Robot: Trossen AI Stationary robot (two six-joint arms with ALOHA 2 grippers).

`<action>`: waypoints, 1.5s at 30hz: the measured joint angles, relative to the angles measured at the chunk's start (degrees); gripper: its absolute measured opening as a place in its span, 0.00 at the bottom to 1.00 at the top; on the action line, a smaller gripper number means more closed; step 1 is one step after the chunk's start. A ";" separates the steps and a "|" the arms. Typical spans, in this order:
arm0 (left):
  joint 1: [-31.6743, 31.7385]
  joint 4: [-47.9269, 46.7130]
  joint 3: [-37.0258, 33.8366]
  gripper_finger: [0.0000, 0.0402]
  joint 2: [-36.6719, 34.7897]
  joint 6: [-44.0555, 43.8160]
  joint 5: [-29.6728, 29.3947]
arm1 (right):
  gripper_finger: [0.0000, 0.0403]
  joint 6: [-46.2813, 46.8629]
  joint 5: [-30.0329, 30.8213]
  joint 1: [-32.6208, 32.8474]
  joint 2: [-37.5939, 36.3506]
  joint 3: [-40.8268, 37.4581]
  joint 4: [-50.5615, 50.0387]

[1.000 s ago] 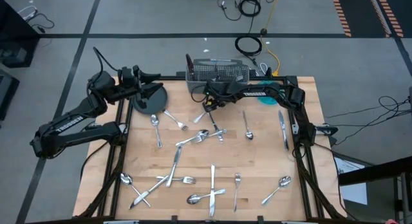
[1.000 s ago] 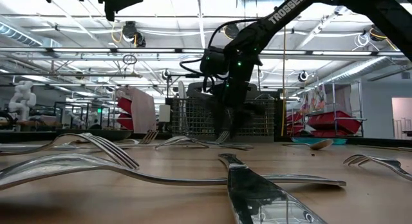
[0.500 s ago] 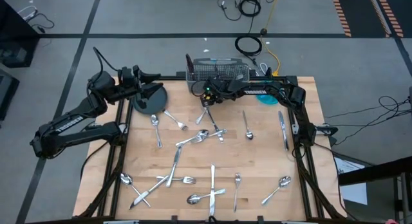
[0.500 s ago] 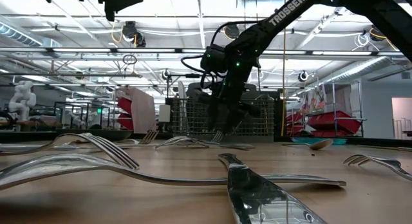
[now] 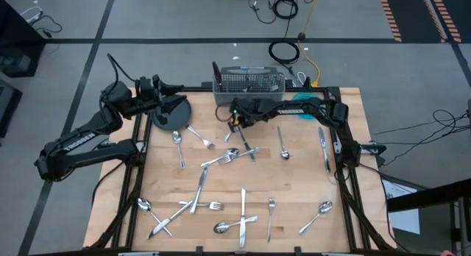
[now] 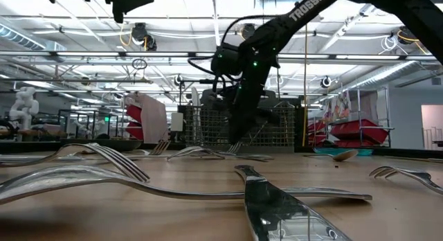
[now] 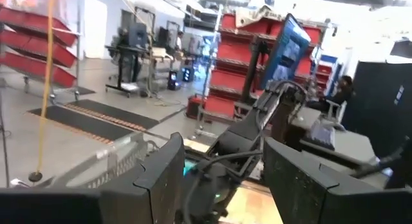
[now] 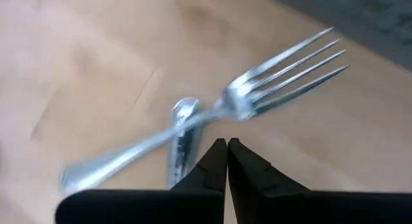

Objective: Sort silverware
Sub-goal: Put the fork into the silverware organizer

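Silverware lies scattered over the wooden table (image 5: 294,190): forks, spoons and knives, some crossed. My right gripper (image 5: 235,120) hovers at the far middle, just in front of the wire-mesh caddy (image 5: 249,82), fingers shut (image 8: 226,143). Past its tips a fork (image 8: 283,73) lies flat on the wood, its handle resting across another piece's handle (image 8: 182,130). I see nothing between the fingers. My left gripper (image 5: 174,101) waits open (image 7: 222,179) at the far left, above the dark round plate (image 5: 173,119).
The caddy stands at the far edge with a dark handle sticking up from it. A teal object (image 5: 305,114) lies under the right arm. More silverware clusters at the middle (image 5: 228,157) and near edge (image 5: 243,219); a knife (image 5: 322,146) lies along the right side.
My right gripper has shifted a little toward the table's left, in front of the caddy, tipped from pointing straight down to a slant, and shut its fingers. The silverware on the table lies where it was.
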 joint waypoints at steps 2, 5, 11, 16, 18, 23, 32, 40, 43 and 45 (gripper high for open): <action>-0.02 -3.67 0.01 0.53 0.36 0.43 0.21 | 0.01 -2.49 1.56 2.20 -0.61 0.00 -1.11; -0.12 -14.15 0.02 0.53 2.92 -3.22 -2.39 | 0.01 -3.63 5.15 5.22 -3.33 -0.01 -4.97; -5.14 -19.76 -0.05 0.53 15.44 -8.11 -8.08 | 0.03 -5.92 13.94 11.26 -18.47 -0.02 -10.13; -9.78 -11.30 0.02 0.53 29.01 -12.60 -19.74 | 0.16 -1.56 19.86 16.71 -34.17 0.04 -17.68; -10.25 -10.01 0.74 0.53 34.14 -13.71 -20.78 | 0.22 0.74 23.07 19.44 -39.79 0.04 -21.41; -13.35 -9.85 4.70 0.53 45.48 -15.25 -20.27 | 0.37 8.20 27.97 26.72 -49.84 0.04 -30.66; -18.62 -13.69 17.88 0.53 59.64 -15.16 -29.60 | 0.40 14.87 32.22 34.01 -53.10 0.02 -44.27; -20.21 -20.87 27.48 0.53 70.47 -11.97 -30.60 | 0.39 12.50 32.32 36.22 -52.38 0.02 -44.41; -20.71 -21.63 28.24 0.53 72.61 -12.05 -30.99 | 0.39 11.91 32.27 37.11 -52.40 0.02 -44.43; -20.83 -22.07 28.30 0.53 73.62 -12.24 -31.18 | 0.39 11.83 32.10 37.66 -52.40 0.02 -44.41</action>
